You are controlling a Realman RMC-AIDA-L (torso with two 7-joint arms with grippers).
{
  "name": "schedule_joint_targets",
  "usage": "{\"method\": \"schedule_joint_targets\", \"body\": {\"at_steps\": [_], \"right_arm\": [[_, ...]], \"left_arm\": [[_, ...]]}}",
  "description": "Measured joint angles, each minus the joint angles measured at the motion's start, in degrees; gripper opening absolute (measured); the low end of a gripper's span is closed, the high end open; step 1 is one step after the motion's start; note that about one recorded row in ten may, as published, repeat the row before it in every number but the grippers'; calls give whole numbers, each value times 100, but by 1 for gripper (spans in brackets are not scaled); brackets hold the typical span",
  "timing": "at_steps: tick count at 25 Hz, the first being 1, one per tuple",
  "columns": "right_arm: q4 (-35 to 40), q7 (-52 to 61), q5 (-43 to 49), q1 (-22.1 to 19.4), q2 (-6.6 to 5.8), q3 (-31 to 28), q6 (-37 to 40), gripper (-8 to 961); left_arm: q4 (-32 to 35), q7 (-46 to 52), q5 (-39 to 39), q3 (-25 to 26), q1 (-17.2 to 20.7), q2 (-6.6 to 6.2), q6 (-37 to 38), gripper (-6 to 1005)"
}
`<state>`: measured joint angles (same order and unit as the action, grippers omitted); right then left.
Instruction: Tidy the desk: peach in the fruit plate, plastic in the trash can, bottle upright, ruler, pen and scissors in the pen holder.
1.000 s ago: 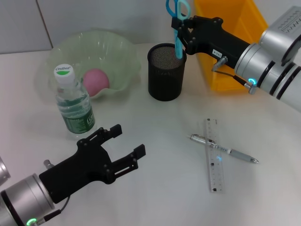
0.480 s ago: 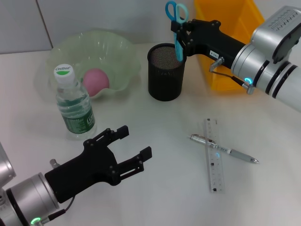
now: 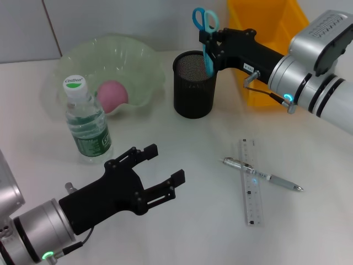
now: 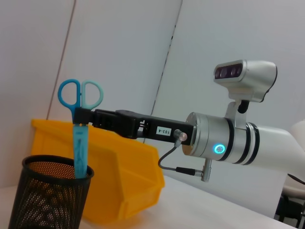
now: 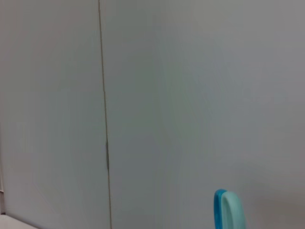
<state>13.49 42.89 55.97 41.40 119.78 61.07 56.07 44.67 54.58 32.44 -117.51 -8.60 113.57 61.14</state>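
Gripping scissors (image 3: pixel 205 33) over pen holder (image 3: pixel 194 85), R gripper (image 3: pixel 208 40)

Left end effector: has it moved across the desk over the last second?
Yes. The open left end effector has slid forward and toward the ruler, passing the water bottle, which stayed put.

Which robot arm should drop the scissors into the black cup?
The right one. Its hand already holds the scissors upright, blades inside the pen holder. The left hand hovers open, near the bottle.
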Motion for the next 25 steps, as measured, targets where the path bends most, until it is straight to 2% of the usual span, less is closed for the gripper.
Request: {"method": "schedule_joint_targets", "body": {"at_steps": [10, 15, 17, 22, 23, 25], "right_arm": [[-15, 38, 49, -6, -7, 15, -18, 102], [-7, 63, 46, -61, -18, 20, 10, 313], [35, 134, 29, -130, -27, 20, 110, 363], [455, 848, 69, -509, -69, 21, 418, 488], [782, 1406, 286, -751, -99, 66, 479, 513], [996, 1700, 478, -901, -119, 64, 565, 603]], "left_arm": [[-4, -1, -1, 23, -12, 10, 40, 838], [-3, 3, -1, 54, -12, 5, 58, 837], [-2, 13, -1, 54, -21, -4, 68, 837], [-20, 41, -1, 61, -48, -24, 110, 837], [-36, 52, -1, 70, -54, -24, 118, 837], [-48, 64, -1, 78, -59, -25, 127, 837]]}}
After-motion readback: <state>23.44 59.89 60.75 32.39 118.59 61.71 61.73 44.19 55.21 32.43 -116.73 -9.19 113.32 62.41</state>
